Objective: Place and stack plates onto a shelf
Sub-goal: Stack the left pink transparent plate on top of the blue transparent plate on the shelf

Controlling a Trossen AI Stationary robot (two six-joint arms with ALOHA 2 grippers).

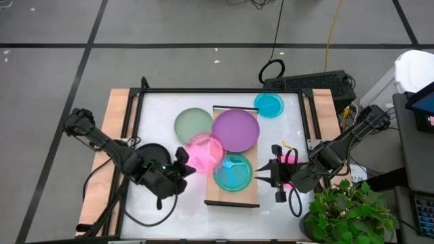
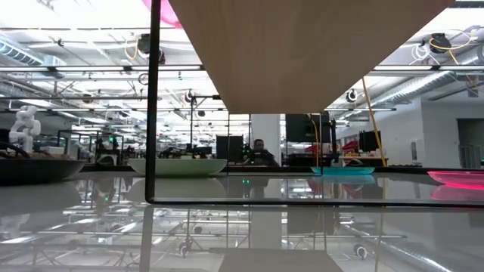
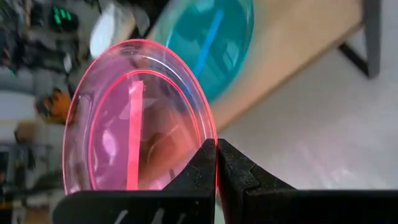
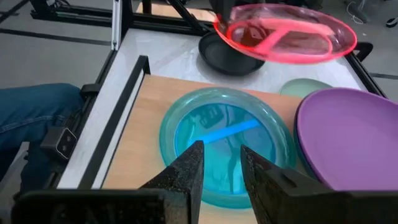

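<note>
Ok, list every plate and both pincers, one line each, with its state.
Pink plate: lifted, gripped by its rim.
Large cyan plate: flat on shelf.
Purple plate: on shelf.
Green plate: on table.
Black plate: on table.
Small cyan plate: on table.
Left pincer: shut on pink plate.
Right pincer: open, empty.

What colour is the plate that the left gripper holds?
Translucent pink. The left gripper pinches the pink plate by its rim; the left wrist view shows it best.
</note>
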